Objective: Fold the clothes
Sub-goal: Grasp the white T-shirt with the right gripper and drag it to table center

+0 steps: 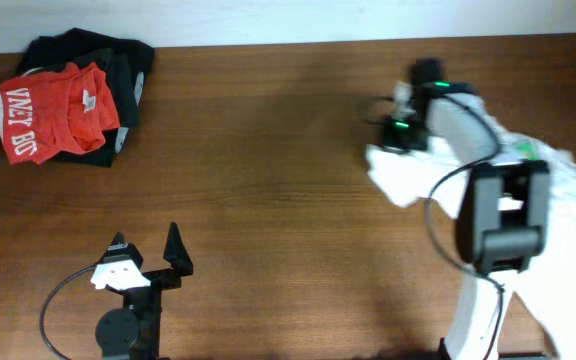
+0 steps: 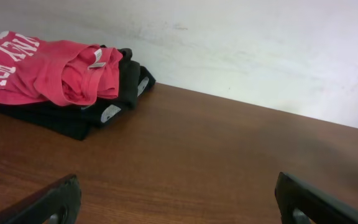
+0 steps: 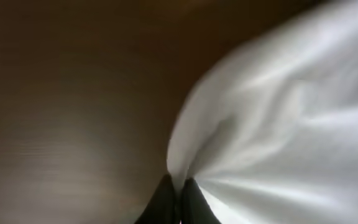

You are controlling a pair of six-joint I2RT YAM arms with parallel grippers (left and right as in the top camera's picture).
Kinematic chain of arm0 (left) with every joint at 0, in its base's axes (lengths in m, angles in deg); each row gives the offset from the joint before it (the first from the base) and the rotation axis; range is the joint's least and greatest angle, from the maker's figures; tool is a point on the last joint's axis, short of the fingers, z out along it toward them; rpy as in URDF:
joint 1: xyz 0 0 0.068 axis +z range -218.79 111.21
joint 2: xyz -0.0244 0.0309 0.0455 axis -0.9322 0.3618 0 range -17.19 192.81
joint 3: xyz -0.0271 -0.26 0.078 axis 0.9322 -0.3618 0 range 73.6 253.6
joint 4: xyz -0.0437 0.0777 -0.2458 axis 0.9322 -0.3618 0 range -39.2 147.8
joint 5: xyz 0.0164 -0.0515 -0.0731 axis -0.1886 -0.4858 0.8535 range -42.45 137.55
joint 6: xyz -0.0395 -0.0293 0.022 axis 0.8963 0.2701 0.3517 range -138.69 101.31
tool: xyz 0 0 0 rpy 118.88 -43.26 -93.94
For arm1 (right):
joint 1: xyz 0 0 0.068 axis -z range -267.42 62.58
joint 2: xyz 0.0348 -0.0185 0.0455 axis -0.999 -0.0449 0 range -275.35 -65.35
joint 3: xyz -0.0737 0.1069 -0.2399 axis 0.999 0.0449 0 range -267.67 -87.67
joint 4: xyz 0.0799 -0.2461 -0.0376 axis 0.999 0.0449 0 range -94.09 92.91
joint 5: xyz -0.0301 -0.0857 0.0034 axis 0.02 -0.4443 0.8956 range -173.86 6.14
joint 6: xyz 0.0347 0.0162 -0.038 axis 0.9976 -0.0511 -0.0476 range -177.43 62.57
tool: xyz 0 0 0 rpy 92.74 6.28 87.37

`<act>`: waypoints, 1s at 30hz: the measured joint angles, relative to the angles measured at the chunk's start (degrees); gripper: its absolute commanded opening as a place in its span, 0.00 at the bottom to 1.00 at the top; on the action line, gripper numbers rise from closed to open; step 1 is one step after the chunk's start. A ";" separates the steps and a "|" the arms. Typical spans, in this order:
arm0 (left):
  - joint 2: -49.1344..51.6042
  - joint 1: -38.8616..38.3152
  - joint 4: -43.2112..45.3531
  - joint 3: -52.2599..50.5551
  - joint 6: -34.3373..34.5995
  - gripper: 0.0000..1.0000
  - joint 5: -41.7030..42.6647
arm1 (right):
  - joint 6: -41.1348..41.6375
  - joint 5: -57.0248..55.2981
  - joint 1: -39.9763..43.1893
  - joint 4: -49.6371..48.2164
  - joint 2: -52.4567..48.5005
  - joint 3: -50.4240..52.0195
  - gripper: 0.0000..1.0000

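The brown wooden bench (image 1: 268,150) fills the overhead view, with a pale wall (image 2: 229,50) along its far edge; the white T-shirt (image 1: 400,178) lies at the bench's right side, a rumpled mass running from the lower right corner up towards the middle of the right half, partly hidden under the arm above it; the right arm (image 1: 503,215) reaches over that fabric from the near edge, its dark wrist block over the cloth and small green lights showing at its far end.

In the far left corner sits a pile well apart from the white shirt: a black garment (image 1: 118,60) underneath, a red shirt (image 1: 53,115) with white lettering folded on top, both close to the wall.

The left pincer (image 1: 146,245) stands near the front left of the bench, released, its two dark fingers spread wide and holding nothing; from the left wrist view the fingertips (image 2: 48,202) frame bare wood with the red and black pile beyond.

The right pincer (image 3: 178,186) is clenched, its fingers pressed together at the edge of the white T-shirt, with folds of thin cloth gathering towards the tips; the view is blurred, yet the fabric appears pinched between them.
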 measured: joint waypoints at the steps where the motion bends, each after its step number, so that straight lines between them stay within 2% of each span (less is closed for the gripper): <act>1: 0.00 0.00 0.00 0.00 0.00 0.99 0.00 | 1.70 0.48 -6.21 -2.10 -0.02 -2.89 0.04; 3: 0.00 0.00 -0.02 0.00 0.00 0.99 0.00 | 5.07 1.92 -19.43 -5.57 -0.02 -8.17 0.04; 4: 0.00 0.00 0.00 0.00 0.00 0.99 0.00 | 6.29 2.01 -22.69 -6.45 -0.02 -9.11 0.06; 5: 0.00 0.00 0.00 0.00 0.00 0.99 0.00 | 8.98 2.91 -27.39 -7.50 -0.02 -10.01 0.20; 6: 0.00 0.00 -0.02 0.00 0.00 0.99 0.00 | 9.66 3.13 -31.54 -7.89 -0.02 -10.27 0.25; 7: 0.00 0.00 0.00 0.00 0.00 0.99 0.00 | 10.51 2.91 -32.96 -7.98 -0.04 -10.27 0.48; 8: 0.00 0.00 0.00 0.00 0.00 0.99 0.00 | 11.28 2.93 -35.36 -7.02 -0.04 -10.32 0.84; 9: 0.00 0.00 -0.02 0.00 0.00 0.99 0.00 | 12.02 2.95 -36.87 -5.42 -0.04 -10.49 0.99; 12: 0.00 0.00 0.02 0.00 0.00 0.99 0.00 | 11.54 2.95 -37.29 4.46 -0.50 -14.08 0.99; 13: 0.02 0.00 0.00 0.00 0.00 0.99 0.00 | 10.38 2.93 -35.63 13.33 -0.50 -18.36 0.99; 15: 0.00 0.00 0.00 0.00 0.00 0.99 0.02 | 9.20 2.84 -31.06 24.33 -0.35 -24.57 0.99; 17: 0.00 0.00 -0.02 0.00 0.00 0.99 0.02 | 8.79 2.54 -27.65 27.54 -0.20 -24.94 0.99; 19: 0.00 0.00 -0.02 0.00 0.00 0.99 0.00 | 11.61 0.79 -24.55 34.25 -0.20 -25.05 0.99; 22: 0.02 0.00 -0.04 -0.02 0.00 0.99 0.02 | 19.43 -8.48 -20.96 45.66 0.50 -25.14 0.99; 25: 0.00 0.00 0.00 -0.02 0.00 0.99 0.02 | 23.50 -15.61 -17.00 47.15 5.53 -24.92 0.99; 28: 0.00 0.00 0.00 0.00 0.00 0.99 0.02 | 23.96 -16.94 -18.27 47.12 10.05 -24.87 0.99; 30: -0.02 0.00 0.00 0.00 0.00 0.99 0.02 | 23.98 -17.62 -18.75 46.77 13.88 -20.96 0.99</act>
